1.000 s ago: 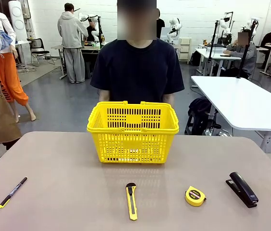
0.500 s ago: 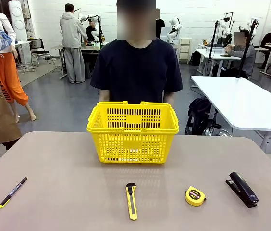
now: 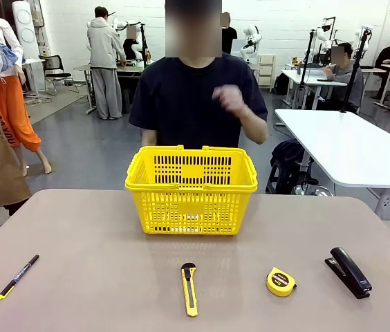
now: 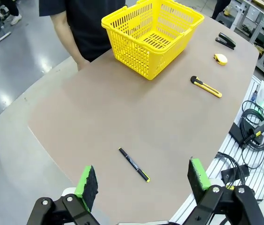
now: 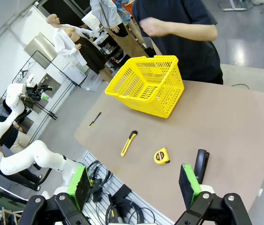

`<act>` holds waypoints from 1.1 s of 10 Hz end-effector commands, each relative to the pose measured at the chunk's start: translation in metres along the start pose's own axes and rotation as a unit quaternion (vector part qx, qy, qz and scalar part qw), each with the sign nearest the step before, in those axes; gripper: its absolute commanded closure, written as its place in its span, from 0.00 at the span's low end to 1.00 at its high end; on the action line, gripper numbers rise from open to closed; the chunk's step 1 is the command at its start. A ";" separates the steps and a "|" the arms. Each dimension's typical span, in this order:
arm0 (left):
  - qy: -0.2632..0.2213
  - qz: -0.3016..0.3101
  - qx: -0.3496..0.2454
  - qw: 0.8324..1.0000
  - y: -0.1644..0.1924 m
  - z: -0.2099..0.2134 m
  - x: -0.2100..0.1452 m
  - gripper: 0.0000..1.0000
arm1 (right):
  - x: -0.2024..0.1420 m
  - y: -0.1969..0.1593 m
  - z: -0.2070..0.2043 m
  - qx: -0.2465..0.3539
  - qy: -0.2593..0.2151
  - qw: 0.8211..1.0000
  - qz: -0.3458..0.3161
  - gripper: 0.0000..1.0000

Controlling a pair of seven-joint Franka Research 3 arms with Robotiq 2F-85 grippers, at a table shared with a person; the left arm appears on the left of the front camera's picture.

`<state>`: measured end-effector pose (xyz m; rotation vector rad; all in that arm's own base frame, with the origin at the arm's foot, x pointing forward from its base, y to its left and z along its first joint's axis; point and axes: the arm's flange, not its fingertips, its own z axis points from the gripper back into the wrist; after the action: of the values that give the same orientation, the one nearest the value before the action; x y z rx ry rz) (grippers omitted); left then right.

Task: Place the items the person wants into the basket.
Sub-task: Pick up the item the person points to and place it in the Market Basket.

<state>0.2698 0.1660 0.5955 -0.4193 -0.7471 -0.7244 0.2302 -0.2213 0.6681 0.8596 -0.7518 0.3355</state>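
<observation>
Shows the yellow basket (image 3: 191, 207) upright at the far middle of the table (image 3: 98, 228), handles folded down along the rim, with the person (image 3: 181, 111) in the dark T-shirt standing right behind it. Catches one of the person's hands (image 3: 228, 99) raised to chest height, loosely curled and blurred, well above the basket. Leaves the other arm down at the side, behind the basket's far corner.

Lays out four small things in a row along the near part of the table, all well apart from each other and from the basket. From the robot's left: the thin black pen with yellow ends (image 3: 19, 276), slanted; the yellow-and-black utility knife (image 3: 189, 289), lengthwise in front of the basket with its black end toward it; the round yellow tape measure (image 3: 281, 281); the black stapler (image 3: 348, 272), slanted, at the right.

Finds the left gripper (image 4: 143, 180) high over the table's left end, jaws spread wide, green pads (image 4: 89, 183) clamping nothing — the pen flat on the table below, apart from them.

Finds the right gripper (image 5: 134, 185) likewise spread wide and empty, held high by the table's near right side, with the stapler nearest in its wrist view. Picks up the white left arm (image 5: 24, 159) there too, beyond the table's near edge.
</observation>
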 end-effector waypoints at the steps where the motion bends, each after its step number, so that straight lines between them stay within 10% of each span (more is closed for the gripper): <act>1: -0.004 0.002 -0.001 1.000 0.001 0.001 -0.002 0.00 | 0.002 0.001 0.000 0.012 -0.009 1.000 0.008 0.00; 11: -0.004 0.002 -0.001 1.000 0.001 0.001 -0.002 0.00 | 0.002 0.001 0.000 0.012 -0.009 1.000 0.008 0.00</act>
<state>0.2697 0.1661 0.5955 -0.4192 -0.7472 -0.7240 0.2302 -0.2212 0.6681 0.8596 -0.7519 0.3357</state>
